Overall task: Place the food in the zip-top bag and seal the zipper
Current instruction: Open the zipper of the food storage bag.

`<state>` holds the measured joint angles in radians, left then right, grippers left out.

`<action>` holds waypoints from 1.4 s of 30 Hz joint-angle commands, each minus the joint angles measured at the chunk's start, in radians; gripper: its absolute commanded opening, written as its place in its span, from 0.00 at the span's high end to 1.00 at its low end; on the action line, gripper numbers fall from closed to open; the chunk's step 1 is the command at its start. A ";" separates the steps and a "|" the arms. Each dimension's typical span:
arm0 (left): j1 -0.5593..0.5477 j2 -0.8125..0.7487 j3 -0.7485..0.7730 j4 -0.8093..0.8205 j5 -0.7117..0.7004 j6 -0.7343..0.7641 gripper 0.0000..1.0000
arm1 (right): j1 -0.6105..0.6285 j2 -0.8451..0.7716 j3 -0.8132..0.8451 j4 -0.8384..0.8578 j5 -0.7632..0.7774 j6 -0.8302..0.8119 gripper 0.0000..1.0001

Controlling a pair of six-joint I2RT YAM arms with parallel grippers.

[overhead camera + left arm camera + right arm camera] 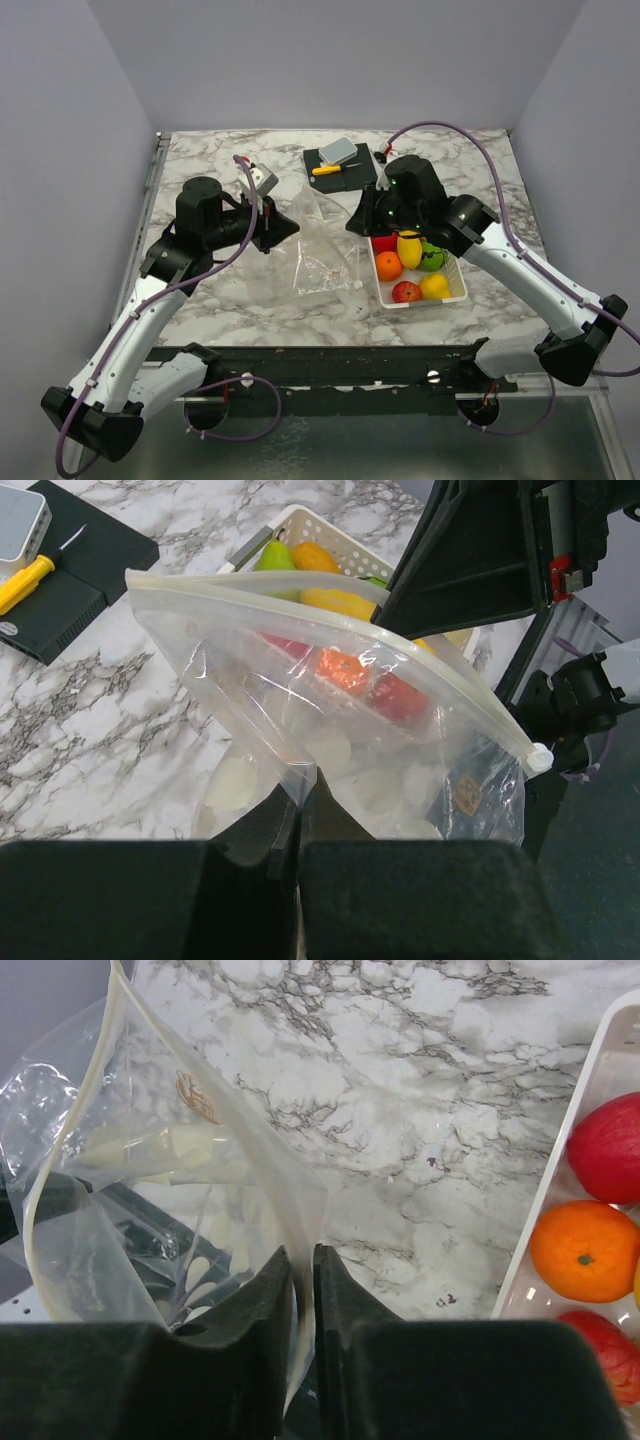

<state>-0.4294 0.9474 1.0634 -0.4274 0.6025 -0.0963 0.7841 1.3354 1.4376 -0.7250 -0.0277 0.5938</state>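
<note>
The clear white-dotted plastic bag (230, 670) hangs between the left claw (298, 802) and right claw (303, 1260), each clamped on its edge.

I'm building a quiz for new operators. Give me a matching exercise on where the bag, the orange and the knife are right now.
Things:
1. zip-top bag
2. orange fruit
3. yellow-handled knife

Places:
A. in the white basket
B. on the dark board
C. pinched by the left gripper and the right gripper

Pairs: 1-C, 2-A, 3-B
</note>
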 commanded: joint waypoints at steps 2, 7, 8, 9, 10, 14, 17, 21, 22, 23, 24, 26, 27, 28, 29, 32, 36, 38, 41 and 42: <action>-0.008 -0.001 -0.001 0.019 0.003 -0.004 1.00 | -0.001 0.014 0.017 0.002 0.021 -0.003 0.95; -0.011 0.007 -0.017 0.021 -0.088 -0.007 1.00 | 0.000 0.006 0.024 -0.004 0.023 -0.013 0.99; -0.012 0.011 -0.018 0.020 -0.110 -0.010 1.00 | 0.001 0.004 0.026 -0.008 0.045 -0.018 0.99; -0.011 0.013 -0.018 0.019 -0.130 -0.012 1.00 | 0.000 0.003 0.029 -0.014 0.055 -0.025 0.99; -0.011 0.018 -0.017 0.019 -0.148 -0.013 0.98 | 0.000 0.002 0.032 -0.021 0.063 -0.031 0.99; -0.011 0.027 -0.006 0.019 -0.188 -0.022 0.80 | 0.001 -0.001 0.039 -0.047 0.087 -0.049 0.99; -0.011 0.032 0.007 0.015 -0.210 -0.030 0.62 | 0.002 -0.002 0.039 -0.050 0.084 -0.058 0.99; -0.011 0.043 0.037 -0.009 -0.254 -0.042 0.44 | 0.009 0.006 0.043 -0.056 0.106 -0.067 0.99; -0.012 0.044 0.045 -0.017 -0.260 -0.044 0.42 | 0.013 0.011 0.047 -0.062 0.121 -0.067 0.99; -0.011 0.045 0.052 -0.022 -0.264 -0.045 0.40 | 0.017 0.017 0.053 -0.070 0.136 -0.069 0.99; -0.011 0.044 0.057 -0.024 -0.269 -0.046 0.38 | 0.021 0.022 0.059 -0.079 0.152 -0.070 0.99; -0.011 0.039 0.064 -0.029 -0.277 -0.056 0.35 | 0.031 0.033 0.071 -0.094 0.184 -0.069 0.99; -0.011 0.037 0.069 -0.032 -0.279 -0.062 0.34 | 0.035 0.038 0.076 -0.099 0.199 -0.069 0.99; -0.011 0.035 0.075 -0.036 -0.280 -0.070 0.33 | 0.040 0.043 0.082 -0.104 0.211 -0.069 0.99; -0.011 0.036 0.081 -0.040 -0.282 -0.082 0.31 | 0.045 0.047 0.087 -0.107 0.229 -0.067 0.99; -0.011 0.047 0.105 -0.062 -0.282 -0.115 0.26 | 0.061 0.061 0.105 -0.114 0.274 -0.060 0.99; -0.011 0.076 0.140 -0.102 -0.284 -0.167 0.26 | 0.081 0.085 0.139 -0.125 0.336 -0.054 0.99; -0.011 0.102 0.163 -0.134 -0.300 -0.196 0.26 | 0.094 0.103 0.160 -0.136 0.379 -0.047 0.99; -0.011 0.138 0.188 -0.185 -0.321 -0.232 0.26 | 0.116 0.123 0.184 -0.134 0.432 -0.031 0.99; -0.012 0.146 0.194 -0.197 -0.324 -0.242 0.26 | 0.122 0.127 0.187 -0.127 0.444 -0.024 0.99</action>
<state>-0.4362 1.0550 1.2182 -0.5301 0.3241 -0.2642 0.8780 1.4380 1.5883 -0.8330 0.3103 0.5457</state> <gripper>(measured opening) 0.740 0.014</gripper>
